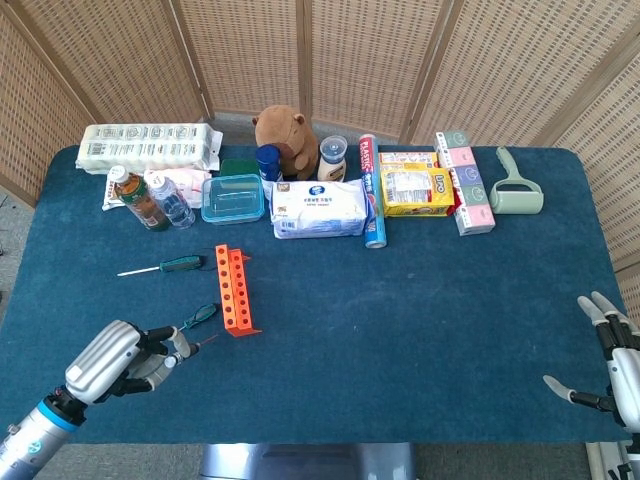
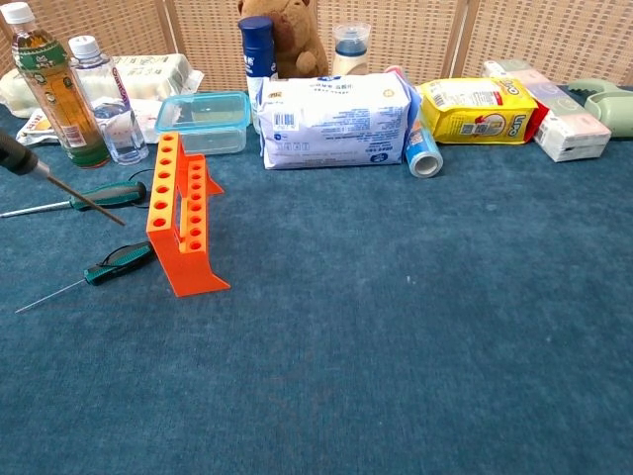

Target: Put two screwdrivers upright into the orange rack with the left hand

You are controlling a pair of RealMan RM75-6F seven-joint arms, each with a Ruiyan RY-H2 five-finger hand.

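The orange rack [image 1: 236,291] [image 2: 182,220] stands on the blue table, left of centre, its rows of holes facing up. My left hand [image 1: 125,360] hovers near the front edge, left of the rack, and grips a dark-handled screwdriver [image 2: 49,178]. Its thin shaft slants down to the right, and the tip hangs in the air just left of the rack. Two green-handled screwdrivers lie flat: one [image 1: 166,266] [image 2: 109,195] to the rack's left, the other [image 1: 201,316] [image 2: 119,261] by its front end. My right hand [image 1: 612,365] is open at the front right edge.
Bottles [image 1: 150,200], a clear lidded box [image 1: 233,198], a wipes pack [image 1: 320,208], a stuffed toy [image 1: 284,128], snack boxes [image 1: 416,187] and a lint roller [image 1: 516,188] line the back of the table [image 1: 420,310].
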